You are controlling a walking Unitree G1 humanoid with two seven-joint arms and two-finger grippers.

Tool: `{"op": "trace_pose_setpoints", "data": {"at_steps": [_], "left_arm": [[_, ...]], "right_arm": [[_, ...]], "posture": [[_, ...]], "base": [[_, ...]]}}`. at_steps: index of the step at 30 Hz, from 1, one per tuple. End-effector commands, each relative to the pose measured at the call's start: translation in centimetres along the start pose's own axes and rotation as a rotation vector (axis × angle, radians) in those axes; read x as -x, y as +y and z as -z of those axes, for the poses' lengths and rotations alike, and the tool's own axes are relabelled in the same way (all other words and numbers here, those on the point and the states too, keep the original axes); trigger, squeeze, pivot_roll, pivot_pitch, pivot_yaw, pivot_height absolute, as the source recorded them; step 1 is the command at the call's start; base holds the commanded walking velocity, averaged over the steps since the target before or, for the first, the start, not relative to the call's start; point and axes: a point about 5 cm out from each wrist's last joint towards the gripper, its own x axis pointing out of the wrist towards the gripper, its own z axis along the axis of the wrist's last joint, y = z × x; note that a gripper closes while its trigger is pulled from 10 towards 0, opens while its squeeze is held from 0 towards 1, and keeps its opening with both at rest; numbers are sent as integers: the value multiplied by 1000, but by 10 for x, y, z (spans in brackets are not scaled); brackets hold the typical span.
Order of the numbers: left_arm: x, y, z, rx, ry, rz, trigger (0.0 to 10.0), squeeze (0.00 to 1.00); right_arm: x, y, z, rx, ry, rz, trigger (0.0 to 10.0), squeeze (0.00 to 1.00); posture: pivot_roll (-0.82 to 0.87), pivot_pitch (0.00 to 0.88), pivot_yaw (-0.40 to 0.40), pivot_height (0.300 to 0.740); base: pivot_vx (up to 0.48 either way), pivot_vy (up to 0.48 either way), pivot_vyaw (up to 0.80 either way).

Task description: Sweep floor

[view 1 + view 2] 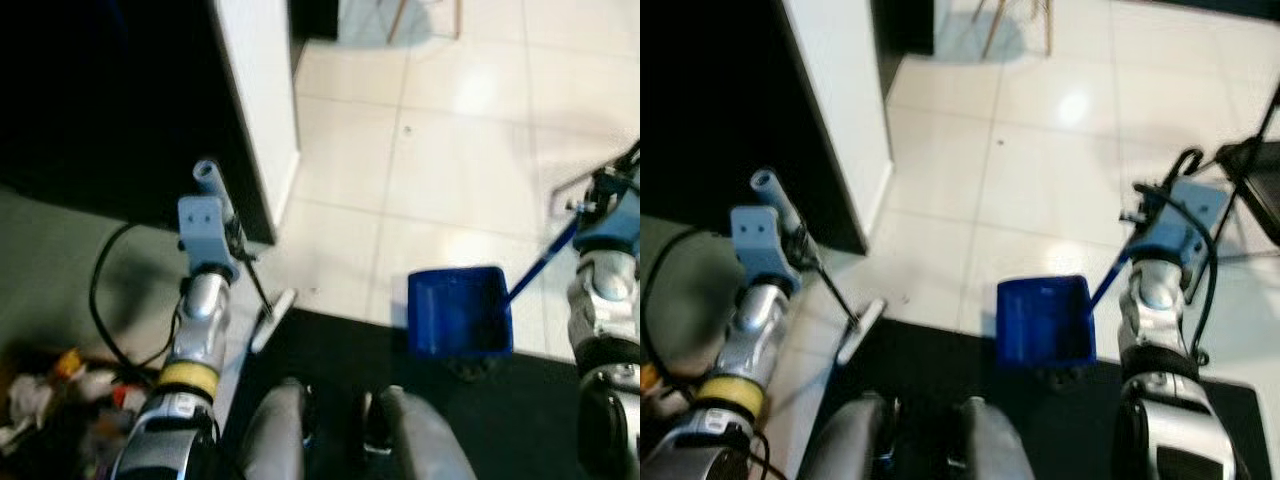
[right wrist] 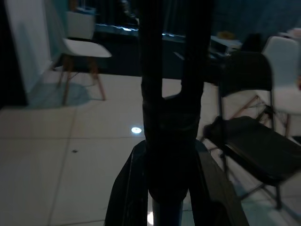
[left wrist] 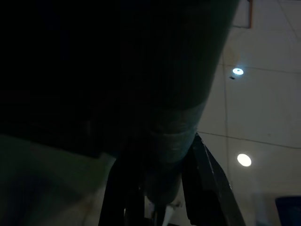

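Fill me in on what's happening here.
The robot stands on a black mat by a white tiled floor, ready to sweep. Its left gripper is shut on a broom handle, whose head rests at the mat's edge. Its right gripper is shut on the handle of a blue dustpan.

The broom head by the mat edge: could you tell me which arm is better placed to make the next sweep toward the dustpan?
Probably the left. Its pincer holds the broom, whose head sits on the tiles left of the blue dustpan. The right pincer is occupied holding the dustpan's handle.
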Motion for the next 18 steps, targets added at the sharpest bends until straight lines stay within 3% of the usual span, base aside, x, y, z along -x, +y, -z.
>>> {"op": "trace_pose_setpoints", "data": {"at_steps": [1,18], "left_arm": [[1,0,0,-20,-13,13,10000,0],[2,1,1,-33,-11,26,10000,0]], "right_arm": [[-3,-10,-6,-2,-27,30,10000,0],[-8,-20,-20,8,-73,35,10000,0]], "posture": [[-26,129,9,740],[-33,131,7,740]], "base": [[0,-480,0],[0,-480,0]]}}
